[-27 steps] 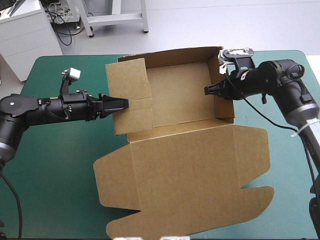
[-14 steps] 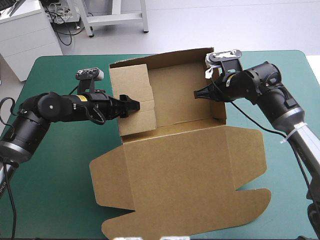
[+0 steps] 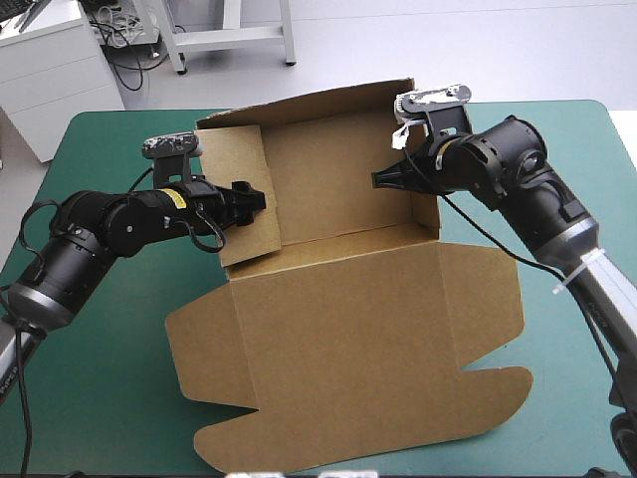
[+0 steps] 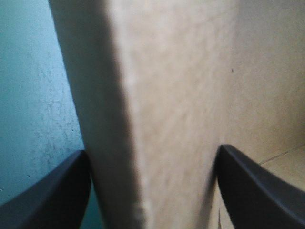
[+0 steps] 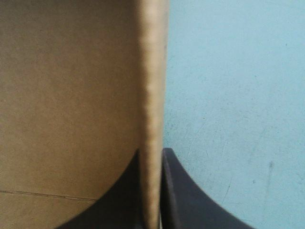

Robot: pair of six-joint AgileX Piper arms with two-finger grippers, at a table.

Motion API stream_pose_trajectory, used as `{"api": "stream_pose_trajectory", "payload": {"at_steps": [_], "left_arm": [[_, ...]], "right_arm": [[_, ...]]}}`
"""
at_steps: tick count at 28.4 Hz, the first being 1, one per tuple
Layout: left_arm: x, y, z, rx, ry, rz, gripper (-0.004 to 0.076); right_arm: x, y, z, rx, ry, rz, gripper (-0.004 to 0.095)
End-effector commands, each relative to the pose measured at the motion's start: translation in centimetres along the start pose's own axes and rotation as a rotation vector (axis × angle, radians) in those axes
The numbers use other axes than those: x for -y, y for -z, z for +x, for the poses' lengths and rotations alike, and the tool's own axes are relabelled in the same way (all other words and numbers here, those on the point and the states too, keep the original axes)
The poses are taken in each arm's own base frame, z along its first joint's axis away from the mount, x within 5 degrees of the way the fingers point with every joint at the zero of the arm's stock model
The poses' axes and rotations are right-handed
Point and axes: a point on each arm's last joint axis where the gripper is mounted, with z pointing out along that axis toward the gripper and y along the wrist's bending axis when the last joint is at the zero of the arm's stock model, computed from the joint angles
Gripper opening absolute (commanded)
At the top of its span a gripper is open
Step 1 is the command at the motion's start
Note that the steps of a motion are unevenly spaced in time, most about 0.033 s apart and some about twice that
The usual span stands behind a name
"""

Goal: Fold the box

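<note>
The brown box (image 3: 338, 329) lies mid-table, its lid flat toward the near edge and its far half raised into a tray. My left gripper (image 3: 256, 199) is at the tray's left wall (image 3: 249, 224). In the left wrist view my left gripper (image 4: 152, 191) stands open, and that wall of the box (image 4: 181, 95) rises between its wide-apart fingers. My right gripper (image 3: 383, 179) is at the top of the right wall (image 3: 426, 214). In the right wrist view my right gripper (image 5: 152, 191) is shut on that wall's edge (image 5: 151, 95).
Bare teal-green cover (image 3: 109, 339) lies left of the box and more (image 3: 567, 378) to its right. The lid's flaps (image 3: 478, 418) reach close to the table's near edge. The back wall (image 3: 318, 110) stands near the far edge.
The right gripper moved left and the whole box slid and turned with it. The side walls now stand more upright. The left wrist has rolled over at the left wall.
</note>
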Motion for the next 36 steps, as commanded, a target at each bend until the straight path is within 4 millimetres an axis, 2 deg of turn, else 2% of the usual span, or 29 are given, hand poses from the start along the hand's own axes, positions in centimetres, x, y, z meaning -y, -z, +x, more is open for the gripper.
{"api": "stream_pose_trajectory", "payload": {"at_steps": [1,5,16,20,24,28,32,36], "left_arm": [[1.1,1.9,-1.4,0.135,-0.013,0.061,0.0297],[1.2,2.0,-1.6,0.156,-0.015,0.068,-0.0037],[1.2,2.0,-1.5,0.148,-0.026,0.064,-0.0032],[0.8,1.6,-1.3,0.117,-0.057,0.027,-0.0032],[0.4,0.0,-0.9,-0.013,-0.061,-0.026,-0.0032],[0.2,-2.5,-0.9,-0.116,-0.081,-0.078,-0.0032],[-0.3,-5.4,-0.9,-0.246,-0.065,-0.137,-0.0032],[-0.2,-7.6,-1.5,-0.335,-0.06,-0.166,-0.0032]], "right_arm": [[0.1,3.1,-1.3,0.135,-0.021,-0.038,-0.0008],[0.1,3.1,-1.1,0.122,-0.021,-0.034,-0.0008],[0.2,3.0,-0.9,0.092,-0.021,-0.025,-0.0008],[0.3,2.8,-0.2,0.021,-0.02,-0.002,-0.0008],[0.8,0.9,0.9,-0.145,-0.02,0.066,-0.0008],[0.8,-2.8,1.4,-0.26,-0.034,0.01,-0.0008],[0.8,-5.8,1.8,-0.343,-0.06,-0.031,-0.0008],[0.7,-7.6,2.2,-0.384,-0.055,-0.026,-0.0008]]}}
